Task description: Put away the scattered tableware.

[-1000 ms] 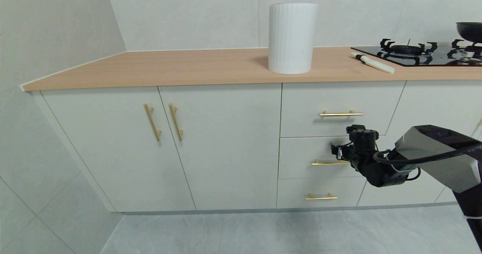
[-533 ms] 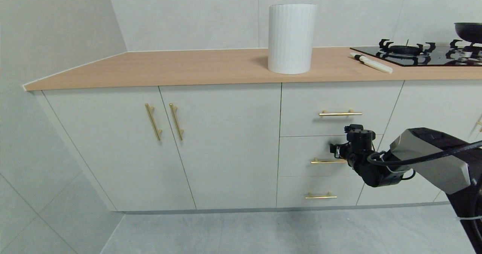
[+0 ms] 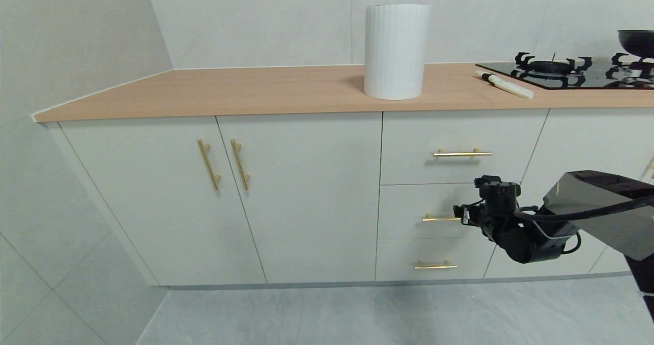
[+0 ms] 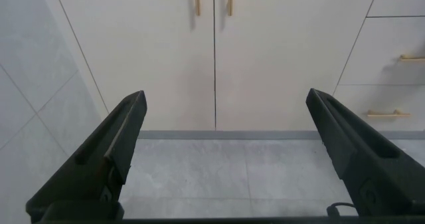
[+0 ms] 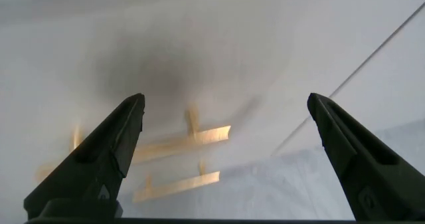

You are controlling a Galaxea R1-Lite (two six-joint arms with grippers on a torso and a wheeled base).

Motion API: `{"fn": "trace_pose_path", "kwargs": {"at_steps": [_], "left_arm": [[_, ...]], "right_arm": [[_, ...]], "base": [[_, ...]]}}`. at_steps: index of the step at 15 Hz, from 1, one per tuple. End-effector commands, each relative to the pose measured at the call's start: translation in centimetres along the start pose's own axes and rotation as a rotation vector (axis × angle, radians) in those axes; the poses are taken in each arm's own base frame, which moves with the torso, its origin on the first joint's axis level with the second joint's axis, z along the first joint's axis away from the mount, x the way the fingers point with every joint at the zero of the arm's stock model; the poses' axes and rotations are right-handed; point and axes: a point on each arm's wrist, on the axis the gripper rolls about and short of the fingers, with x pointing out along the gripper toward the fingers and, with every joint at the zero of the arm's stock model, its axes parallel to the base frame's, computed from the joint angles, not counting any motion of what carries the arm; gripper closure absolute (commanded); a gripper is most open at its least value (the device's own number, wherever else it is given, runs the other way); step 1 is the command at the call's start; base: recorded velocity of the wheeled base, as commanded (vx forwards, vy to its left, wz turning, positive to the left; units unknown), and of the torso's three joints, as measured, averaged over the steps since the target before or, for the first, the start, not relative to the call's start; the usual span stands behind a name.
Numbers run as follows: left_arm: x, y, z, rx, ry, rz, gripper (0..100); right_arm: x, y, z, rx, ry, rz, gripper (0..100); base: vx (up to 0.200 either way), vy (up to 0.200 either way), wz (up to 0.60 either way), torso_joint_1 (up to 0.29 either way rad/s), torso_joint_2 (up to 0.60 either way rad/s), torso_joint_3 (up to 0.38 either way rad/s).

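Right tool [image 3: 462,214] hangs in front of the drawer stack, level with the middle drawer's handle [image 3: 439,218] and covering that handle's right end in the head view. Its fingers are spread wide. In the right wrist view a blurred gold bar [image 5: 179,143] lies ahead of the tool [image 5: 224,104], between the two fingers. Whether the tool touches the handle cannot be told.

Left tool [image 4: 225,98] is also spread wide. It faces the base of the cupboard doors [image 4: 214,51] and the tiled floor [image 4: 219,171].

The utensil [image 3: 505,85], white with a dark band near one end, lies flat on the surface [image 3: 255,89]. It sits just beside the near left corner of the hob [image 3: 572,74], with its length angled towards the surface's front edge. It is well above the right tool and a little to the robot's right of it, well apart, with the top drawer [image 3: 460,135] between them.

A tall white ribbed canister [image 3: 394,51] stands upright on the surface to the left of the utensil, apart from it. A dark pan [image 3: 636,41] sits on the hob's far burner.
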Motion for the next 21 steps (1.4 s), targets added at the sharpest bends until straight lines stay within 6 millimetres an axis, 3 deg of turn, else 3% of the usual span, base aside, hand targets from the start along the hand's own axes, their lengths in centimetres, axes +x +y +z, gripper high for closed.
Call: {"fn": "trace_pose_path", "kwargs": {"at_steps": [1, 4, 5, 8, 11, 14, 16, 21], "left_arm": [[0.0, 0.0, 0.0, 0.000, -0.001, 0.002, 0], [0.0, 0.0, 0.0, 0.000, 0.002, 0.002, 0], [0.0, 0.0, 0.0, 0.000, -0.001, 0.002, 0], [0.0, 0.0, 0.0, 0.000, 0.000, 0.001, 0], [0.0, 0.0, 0.0, 0.001, 0.000, 0.001, 0], [0.0, 0.0, 0.0, 0.000, 0.000, 0.002, 0], [0.0, 0.0, 0.0, 0.000, 0.000, 0.002, 0], [0.0, 0.0, 0.0, 0.000, 0.000, 0.001, 0]], "right_arm": [[-6.2, -0.7, 3.3, 0.000, -0.023, 0.034, 0], [-14.4, -2.8, 6.4, 0.016, -0.088, 0.048, 0], [-18.2, -3.9, 7.2, 0.025, -0.130, 0.056, 0], [-26.1, -6.9, 8.1, 0.027, -0.258, 0.048, 0], [-35.6, -10.7, 9.2, 0.018, -0.480, -0.001, 0], [-43.5, -13.2, 7.3, -0.001, -0.463, 0.007, 0], [-47.5, -14.6, 5.6, -0.012, -0.472, 0.000, 0], [-53.0, -16.4, 0.0, -0.044, -0.580, -0.095, 0]], "base": [[0.000, 0.000, 0.00, 0.000, 0.00, 0.000], [0.000, 0.000, 0.00, 0.000, 0.00, 0.000], [0.000, 0.000, 0.00, 0.000, 0.00, 0.000], [0.000, 0.000, 0.00, 0.000, 0.00, 0.000], [0.000, 0.000, 0.00, 0.000, 0.00, 0.000], [0.000, 0.000, 0.00, 0.000, 0.00, 0.000], [0.000, 0.000, 0.00, 0.000, 0.00, 0.000], [0.000, 0.000, 0.00, 0.000, 0.00, 0.000]]}}
